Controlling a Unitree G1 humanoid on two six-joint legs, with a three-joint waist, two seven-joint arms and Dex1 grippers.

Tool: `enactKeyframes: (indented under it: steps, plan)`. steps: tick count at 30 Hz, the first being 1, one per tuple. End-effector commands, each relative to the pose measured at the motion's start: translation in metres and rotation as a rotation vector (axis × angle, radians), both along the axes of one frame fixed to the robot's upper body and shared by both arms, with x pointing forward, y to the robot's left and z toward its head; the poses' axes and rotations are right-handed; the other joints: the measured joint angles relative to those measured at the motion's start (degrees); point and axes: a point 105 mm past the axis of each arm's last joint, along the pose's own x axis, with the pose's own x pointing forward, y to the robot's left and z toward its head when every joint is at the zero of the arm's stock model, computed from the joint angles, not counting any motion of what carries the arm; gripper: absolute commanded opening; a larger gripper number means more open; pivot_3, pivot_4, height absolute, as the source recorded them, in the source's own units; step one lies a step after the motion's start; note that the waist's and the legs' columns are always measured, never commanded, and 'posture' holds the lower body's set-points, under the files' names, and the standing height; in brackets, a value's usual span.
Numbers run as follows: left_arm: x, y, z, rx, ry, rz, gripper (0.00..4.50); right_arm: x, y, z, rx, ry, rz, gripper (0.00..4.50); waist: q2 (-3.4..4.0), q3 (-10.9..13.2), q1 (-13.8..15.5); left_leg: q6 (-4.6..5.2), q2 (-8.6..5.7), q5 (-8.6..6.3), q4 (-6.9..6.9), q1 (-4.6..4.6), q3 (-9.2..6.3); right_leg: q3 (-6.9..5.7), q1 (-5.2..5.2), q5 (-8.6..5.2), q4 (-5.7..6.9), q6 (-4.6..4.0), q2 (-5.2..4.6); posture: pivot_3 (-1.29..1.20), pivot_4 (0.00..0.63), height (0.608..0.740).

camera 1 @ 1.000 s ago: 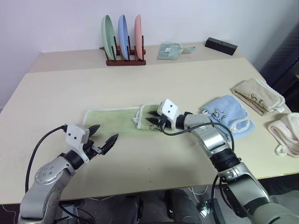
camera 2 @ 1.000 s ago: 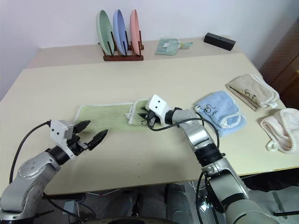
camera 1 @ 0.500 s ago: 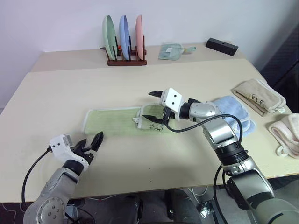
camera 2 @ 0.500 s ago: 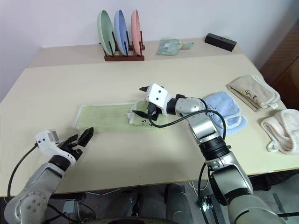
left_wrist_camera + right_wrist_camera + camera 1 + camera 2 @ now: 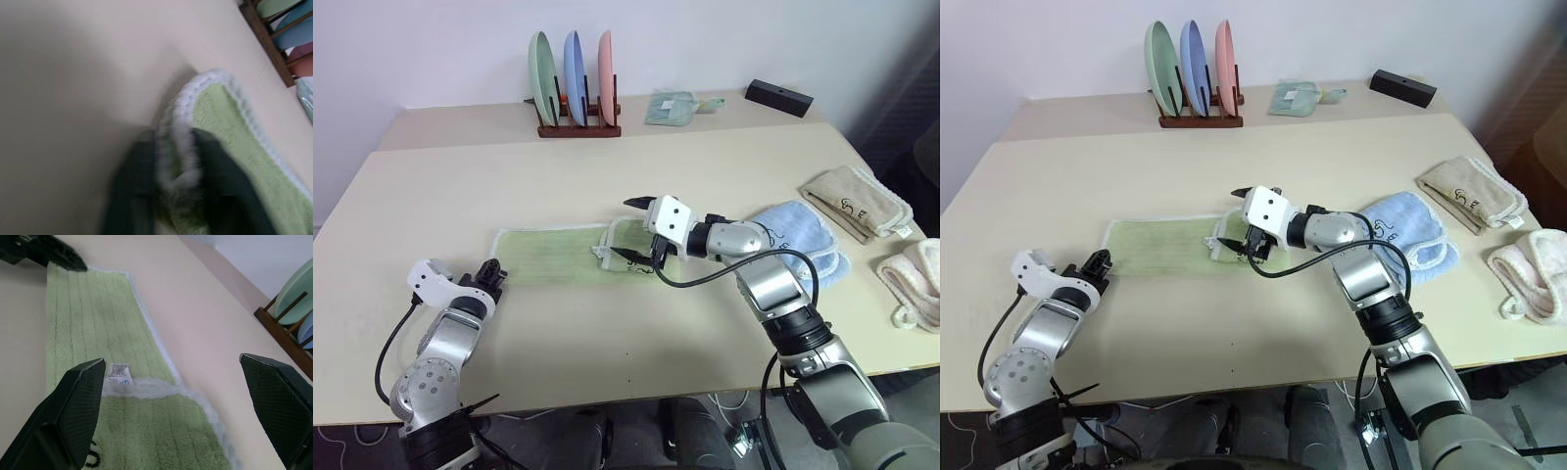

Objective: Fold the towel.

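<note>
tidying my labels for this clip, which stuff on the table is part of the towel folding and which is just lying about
Part of the job:
- green towel, partly folded
- left gripper, shut on its near corner
- right gripper, open above the fold

Lying about:
- blue towel
- beige towel
- pink towel
- plate rack
- black box

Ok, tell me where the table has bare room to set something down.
Free: the wide stretch between the plate rack and the towel, and the front strip between both arms. Crowded: the right side, with the blue towel, beige towel and pink towel.
</note>
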Motion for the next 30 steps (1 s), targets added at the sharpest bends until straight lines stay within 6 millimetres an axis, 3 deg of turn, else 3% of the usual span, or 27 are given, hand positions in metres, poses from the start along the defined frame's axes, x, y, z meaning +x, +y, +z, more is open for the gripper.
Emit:
enactKeyframes:
  steps: [1,7,9,12,15,19,23,25,30]
  plan:
    - [0.004,0.003,0.024,0.054,-0.096,-0.022,0.02,-0.004,-0.005,0.013,0.009,-0.049,-0.006,4.5,0.0,0.0,0.0,0.0,-0.01,0.0,0.0,0.0,0.0,0.0,0.0,0.0,0.0,0.0,0.0,0.0,0.15,0.733]
    - [-0.006,0.046,0.072,0.266,-0.249,0.026,0.02,-0.003,-0.019,0.007,-0.004,-0.025,-0.049,4.5,0.0,0.0,-0.4,-0.02,0.01,0.01,-0.03,0.01,0.0,0.0,-0.04,0.0,0.02,-0.01,0.02,0.0,0.15,0.733]
    - [-0.008,0.044,0.091,0.348,-0.308,-0.029,0.02,-0.001,-0.026,0.005,-0.011,-0.019,-0.071,4.5,0.0,0.0,-0.3,-0.03,0.03,0.01,-0.05,-0.01,0.0,0.01,-0.08,0.0,0.02,-0.01,0.04,0.0,0.15,0.733]
    - [-0.005,0.017,0.107,0.487,-0.353,-0.212,0.02,0.001,-0.032,0.002,-0.017,-0.01,-0.089,4.5,-0.02,0.0,0.0,-0.02,0.01,0.01,-0.04,-0.02,0.01,0.01,-0.03,0.0,-0.02,-0.01,0.01,0.0,0.15,0.733]
    - [-0.003,-0.031,0.112,0.589,-0.397,-0.454,0.02,0.002,-0.033,-0.001,-0.023,-0.005,-0.094,4.5,-0.02,0.0,0.3,-0.02,-0.02,0.01,-0.03,0.0,0.0,0.0,0.02,0.0,-0.02,-0.01,-0.02,0.0,0.15,0.733]
    - [-0.003,-0.103,0.111,0.697,-0.469,-0.763,0.02,0.004,-0.033,-0.004,-0.021,0.005,-0.11,4.5,-0.02,0.0,0.5,-0.02,-0.03,0.01,-0.02,-0.01,0.01,0.01,0.0,0.0,-0.01,0.0,-0.02,0.0,0.15,0.733]
    - [-0.002,-0.15,0.104,0.739,-0.513,-0.944,0.02,0.005,-0.037,-0.008,-0.025,0.012,-0.134,4.5,-0.02,0.0,0.4,-0.02,-0.02,0.01,-0.04,0.0,0.02,0.03,-0.04,0.0,0.0,-0.01,-0.01,0.0,0.15,0.733]
    - [0.001,-0.171,0.094,0.767,-0.507,-1.03,0.02,0.005,-0.041,-0.011,-0.026,0.018,-0.155,4.5,-0.02,0.0,0.5,-0.02,-0.01,0.01,-0.05,-0.01,0.01,0.02,-0.04,0.0,0.0,-0.01,0.0,0.0,0.15,0.733]
    - [0.0,-0.189,0.078,0.798,-0.497,-1.15,0.02,0.005,-0.047,-0.013,-0.03,0.022,-0.183,4.5,-0.02,0.0,0.1,-0.02,-0.01,0.01,-0.06,-0.02,0.02,0.03,-0.06,0.0,0.0,-0.01,0.01,0.0,0.15,0.733]
